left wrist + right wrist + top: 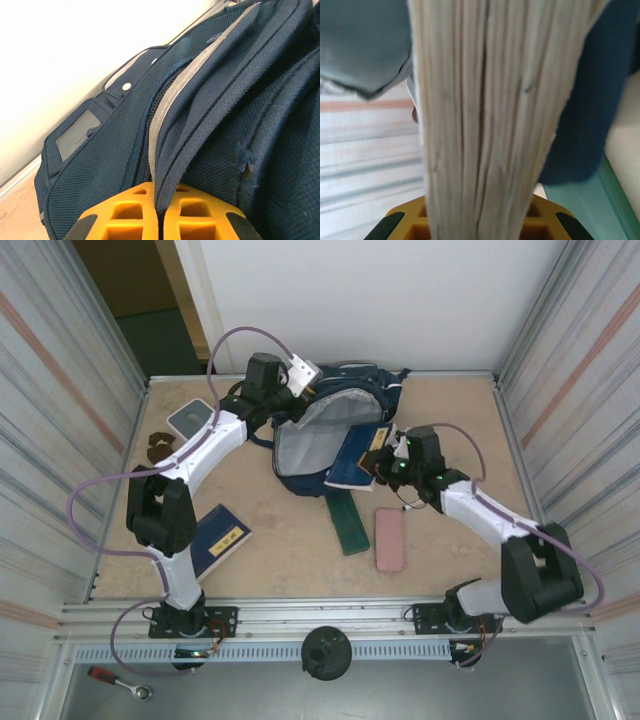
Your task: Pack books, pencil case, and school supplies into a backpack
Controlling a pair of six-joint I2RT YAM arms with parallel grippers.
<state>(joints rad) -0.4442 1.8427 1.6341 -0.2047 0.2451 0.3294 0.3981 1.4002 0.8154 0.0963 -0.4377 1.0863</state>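
At the near left, one book (220,537) lies flat, thin and probably floppy. Further in, the right gripper (480,219) pinches the second book (352,458) by its edge at the mouth of the backpack (310,430); beyond, the left gripper (159,212) is clamped on its limp fabric rim, a sound hold

You find no word, number or brand that can be read anywhere. The thin dark-blue softcover book (215,540) lying flat at the near left of the top view carries a small yellow label strip (232,536) on its cover, but its print is too small for you to make out. A second dark-blue softcover book (350,458), at the mouth of the large navy-blue fabric backpack (365,398), shows a like yellow strip (378,438), equally illegible. The left wrist view gives you a grey patch (77,136) on the backpack's outside, with no lettering you can discern.
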